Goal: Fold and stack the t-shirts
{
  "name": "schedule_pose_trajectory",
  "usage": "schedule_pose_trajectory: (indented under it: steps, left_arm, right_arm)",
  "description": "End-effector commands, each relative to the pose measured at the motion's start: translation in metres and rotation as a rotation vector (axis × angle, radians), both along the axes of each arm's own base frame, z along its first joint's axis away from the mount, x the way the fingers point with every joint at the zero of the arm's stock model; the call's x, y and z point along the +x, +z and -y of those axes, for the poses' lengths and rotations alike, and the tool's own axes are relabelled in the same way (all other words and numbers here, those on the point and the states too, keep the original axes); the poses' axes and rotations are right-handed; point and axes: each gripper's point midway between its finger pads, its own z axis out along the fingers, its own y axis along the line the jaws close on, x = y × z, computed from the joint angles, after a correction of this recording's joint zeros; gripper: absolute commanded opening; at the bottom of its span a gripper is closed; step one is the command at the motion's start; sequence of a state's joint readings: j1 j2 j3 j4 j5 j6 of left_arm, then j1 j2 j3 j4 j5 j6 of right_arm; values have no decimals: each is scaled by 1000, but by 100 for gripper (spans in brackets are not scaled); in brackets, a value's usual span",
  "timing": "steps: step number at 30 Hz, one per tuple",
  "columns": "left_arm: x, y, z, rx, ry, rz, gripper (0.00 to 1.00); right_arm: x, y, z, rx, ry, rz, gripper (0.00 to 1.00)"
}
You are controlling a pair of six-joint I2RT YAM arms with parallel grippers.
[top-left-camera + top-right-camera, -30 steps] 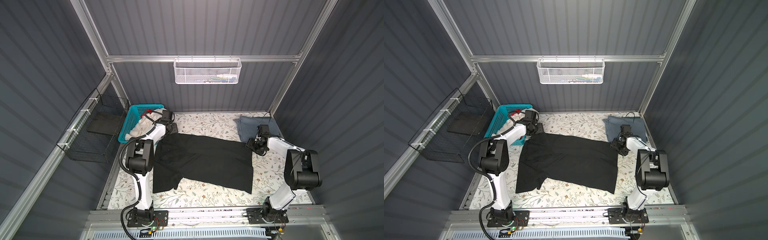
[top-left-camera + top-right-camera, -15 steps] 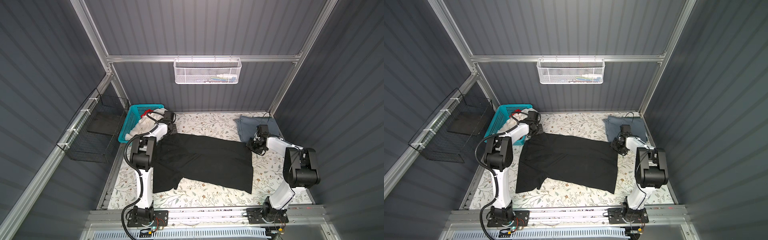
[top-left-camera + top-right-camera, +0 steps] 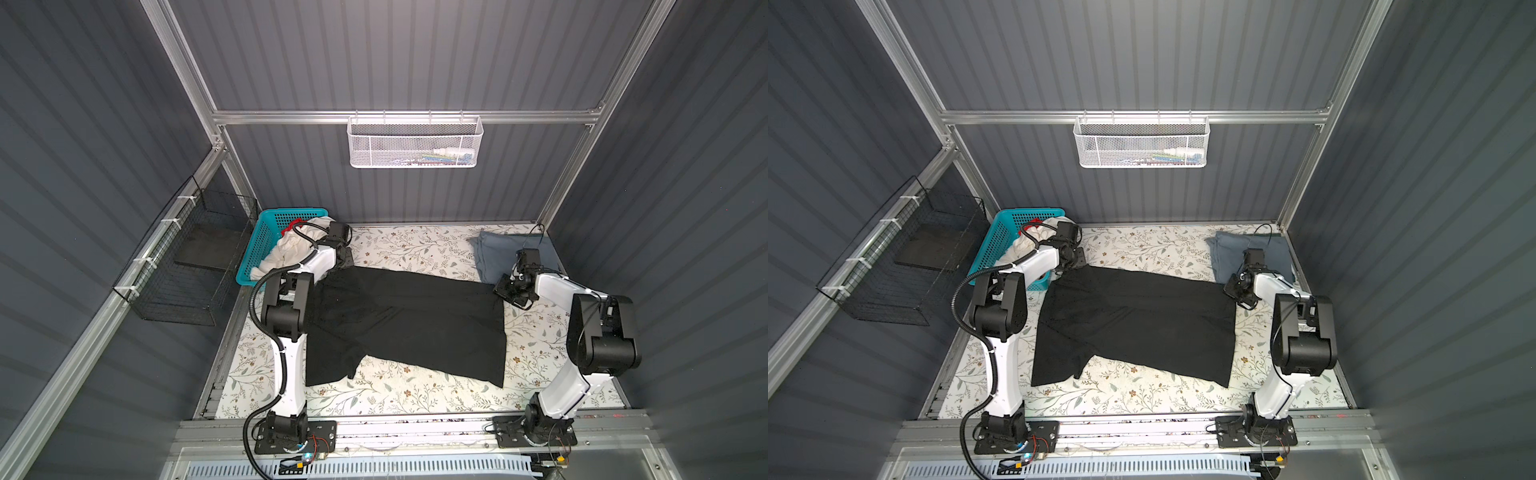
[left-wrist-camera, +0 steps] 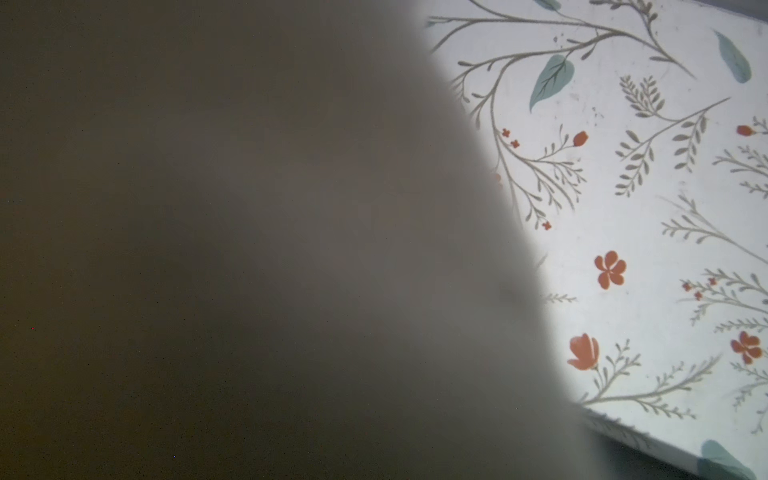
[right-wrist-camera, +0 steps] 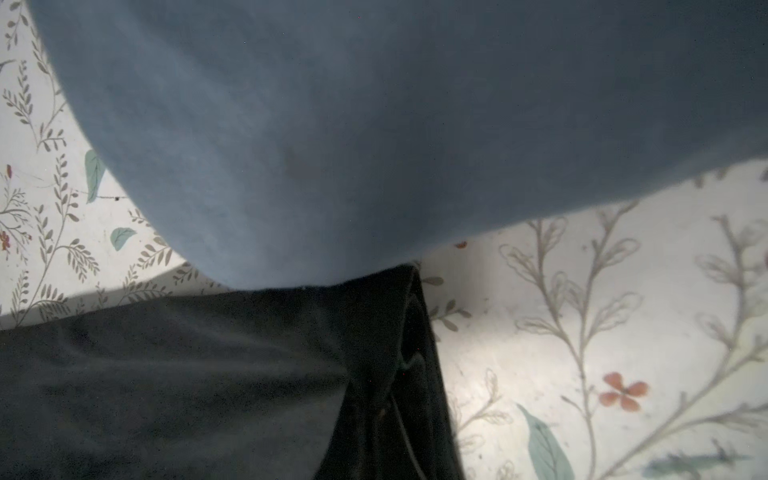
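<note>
A large black t-shirt (image 3: 407,324) (image 3: 1138,320) lies spread across the middle of the floral table. My left gripper (image 3: 347,266) (image 3: 1077,262) is down at its far left corner; dark blurred cloth (image 4: 208,249) fills most of the left wrist view and hides the jaws. My right gripper (image 3: 503,289) (image 3: 1232,289) sits at the far right corner, shut on bunched black cloth (image 5: 390,374). A folded slate blue-grey t-shirt (image 3: 494,249) (image 5: 374,124) lies just behind it. In the teal basket, a white t-shirt (image 3: 286,251) is heaped with a bit of red t-shirt (image 3: 289,227) showing.
The teal basket (image 3: 259,245) stands at the back left corner beside my left arm. A black wire rack (image 3: 187,266) hangs on the left wall and a white mesh basket (image 3: 415,143) on the back wall. Bare floral table (image 3: 415,399) shows along the front.
Both grippers have closed in at the black t-shirt's two far corners. The left arm's elbow has shifted slightly to the right. The shirt lies as before.
</note>
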State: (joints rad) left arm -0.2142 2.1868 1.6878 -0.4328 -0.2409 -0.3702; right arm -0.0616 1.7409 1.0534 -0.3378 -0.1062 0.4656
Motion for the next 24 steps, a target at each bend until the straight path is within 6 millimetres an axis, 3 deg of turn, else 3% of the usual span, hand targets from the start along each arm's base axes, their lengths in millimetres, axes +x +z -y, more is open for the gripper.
schedule_pose_trajectory:
  steps: [1, 24]
  left_arm:
    - [2, -7, -6, 30, 21, -21, 29]
    - [-1, -20, -16, 46, 43, -42, 29]
  right_arm:
    - [-3, 16, 19, -58, -59, 24, 0]
    - [-11, 26, 41, -111, -131, 30, 0]
